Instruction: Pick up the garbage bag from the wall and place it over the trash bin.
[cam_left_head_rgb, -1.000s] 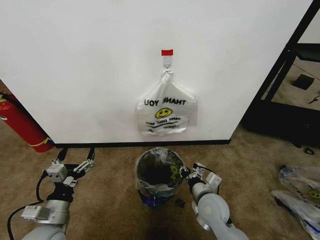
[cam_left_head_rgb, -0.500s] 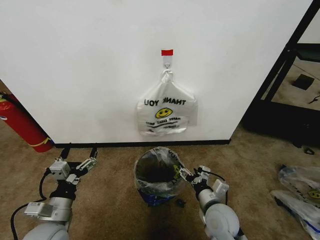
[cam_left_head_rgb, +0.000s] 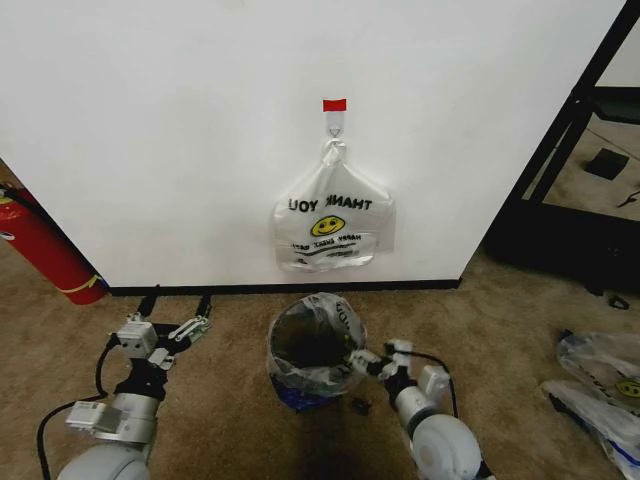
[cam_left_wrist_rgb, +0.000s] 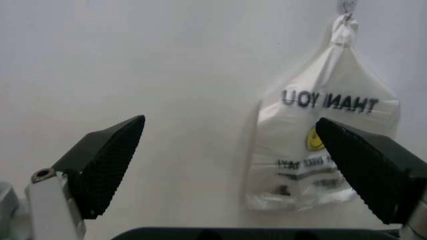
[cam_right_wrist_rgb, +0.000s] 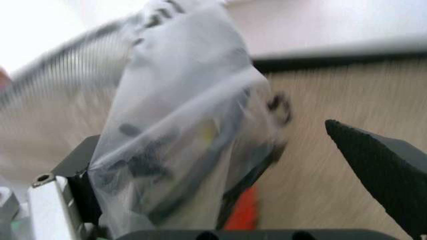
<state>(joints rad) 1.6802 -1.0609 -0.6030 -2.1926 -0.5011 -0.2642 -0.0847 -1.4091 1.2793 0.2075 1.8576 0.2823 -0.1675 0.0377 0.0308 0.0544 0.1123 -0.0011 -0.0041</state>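
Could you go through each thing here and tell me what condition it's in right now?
Garbage bag: draped over the bin, lining it.
Trash bin: upright on the carpet, lined.
Second smiley bag: hanging from the wall hook, knotted.
Left claw: open, holding nothing, near the wall.
Right claw: open, at the bin's rim against the plastic.
Fire extinguisher: leaning by the wall.

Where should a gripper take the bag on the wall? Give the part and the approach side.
Judging by its pose, grip the knotted neck of the wall bag just under the hook. There the plastic bunches into a narrow rope, while the body below lies flat against the wall. Come from the front, jaws either side, then lift.
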